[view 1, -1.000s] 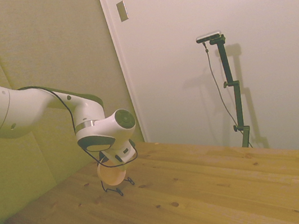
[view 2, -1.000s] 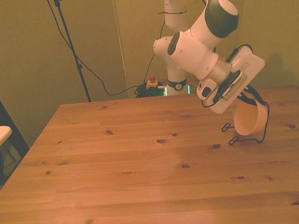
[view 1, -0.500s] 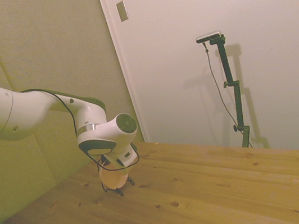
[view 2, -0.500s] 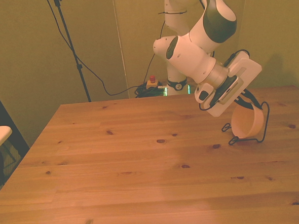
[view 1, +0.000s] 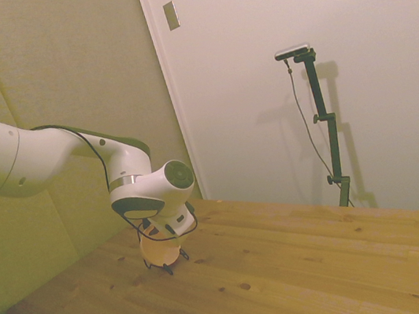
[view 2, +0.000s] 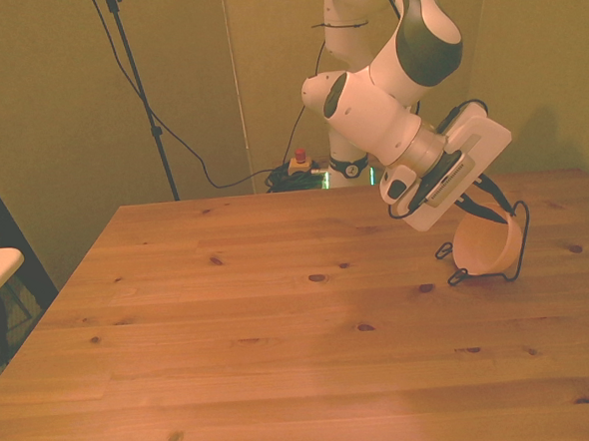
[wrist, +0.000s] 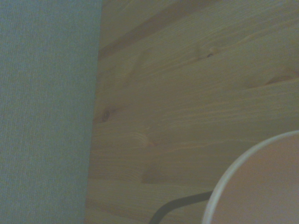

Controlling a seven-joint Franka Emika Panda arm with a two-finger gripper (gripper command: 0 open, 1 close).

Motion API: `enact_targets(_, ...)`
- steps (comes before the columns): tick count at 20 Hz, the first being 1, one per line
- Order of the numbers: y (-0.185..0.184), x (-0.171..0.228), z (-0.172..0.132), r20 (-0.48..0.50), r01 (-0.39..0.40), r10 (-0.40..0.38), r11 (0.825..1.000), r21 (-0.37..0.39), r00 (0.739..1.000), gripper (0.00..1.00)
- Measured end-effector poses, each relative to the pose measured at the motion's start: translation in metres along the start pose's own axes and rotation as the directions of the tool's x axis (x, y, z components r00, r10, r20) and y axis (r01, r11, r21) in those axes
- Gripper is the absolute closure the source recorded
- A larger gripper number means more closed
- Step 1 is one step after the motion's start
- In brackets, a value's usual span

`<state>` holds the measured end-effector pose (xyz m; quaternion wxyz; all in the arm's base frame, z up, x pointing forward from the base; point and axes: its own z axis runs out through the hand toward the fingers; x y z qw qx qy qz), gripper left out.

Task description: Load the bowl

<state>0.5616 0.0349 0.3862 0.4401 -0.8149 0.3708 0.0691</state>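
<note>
The bowl (view 2: 486, 244) is sitting within a black wire rack (view 2: 507, 257) on the table (view 2: 281, 331), near the front view's right edge, directly beneath the gripper (view 2: 486, 209). Whether the jaws are gripping the bowl's rim or standing apart is hidden by the wrist, so I cannot tell. The step looks like seating the bowl in the rack. Doing it well probably means lowering gently until the wire is bearing the bowl, then parting the jaws without dragging the light rack.

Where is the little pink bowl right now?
The bowl is at the front view's right side of the wooden table, sitting in a thin black wire rack, just under the robot's claw.
</note>
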Motion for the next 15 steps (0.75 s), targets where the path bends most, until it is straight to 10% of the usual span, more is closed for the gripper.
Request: enact_targets(15, 0.053, -0.033, -0.138, -0.306, -0.095, 0.064, 0.992, -0.085, 0.95, 0.0)
